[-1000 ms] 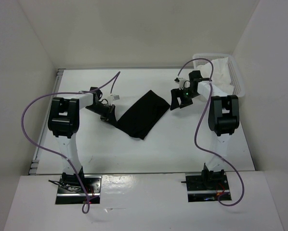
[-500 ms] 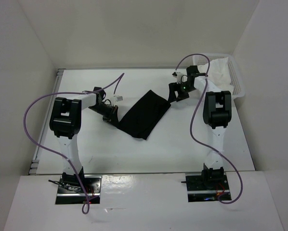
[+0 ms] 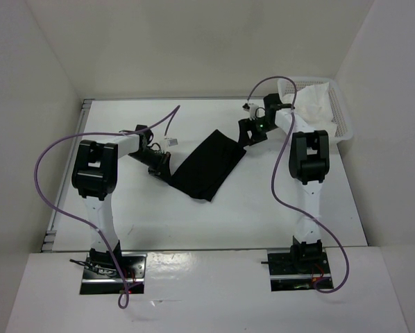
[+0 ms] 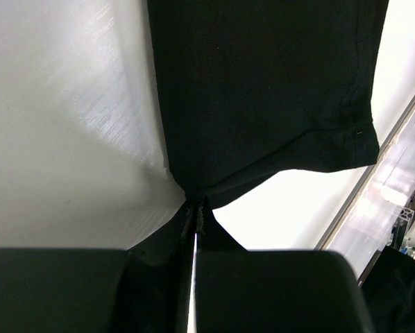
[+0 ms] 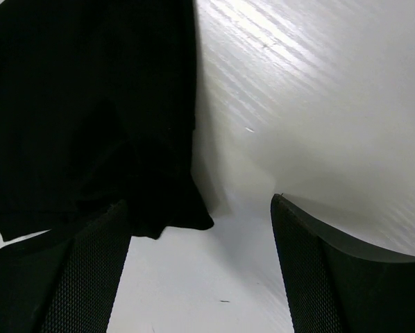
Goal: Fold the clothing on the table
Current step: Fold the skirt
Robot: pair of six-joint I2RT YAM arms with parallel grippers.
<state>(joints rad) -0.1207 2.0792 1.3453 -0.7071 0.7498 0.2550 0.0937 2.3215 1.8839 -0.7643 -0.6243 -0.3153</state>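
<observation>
Jaws of the left gripper (image 4: 196, 205) are pressed together on the clothing (image 3: 207, 165), pinching its near-left end, where the black fabric gathers to a point between them. That garment lies flat on the worktop (image 3: 124, 215) about midway between the two arms, as a long dark strip. Its long axis runs on a diagonal from the pinched near-left end up to a far-right end.

At that far-right end the right gripper (image 5: 197, 201) hangs close above the worktop with its jaws spread wide and nothing between them. In the right wrist view the garment's corner lies on the left-finger side of the gap, its tip just short of the middle, with bare white surface under the rest. Judging from this, the next grasp calls for a small shift toward the fabric before closing, so that both jaws straddle the corner.

Beyond the right arm, at the far right edge, a white mesh basket (image 3: 343, 114) holds a crumpled white cloth (image 3: 311, 100), well apart from the garment.
</observation>
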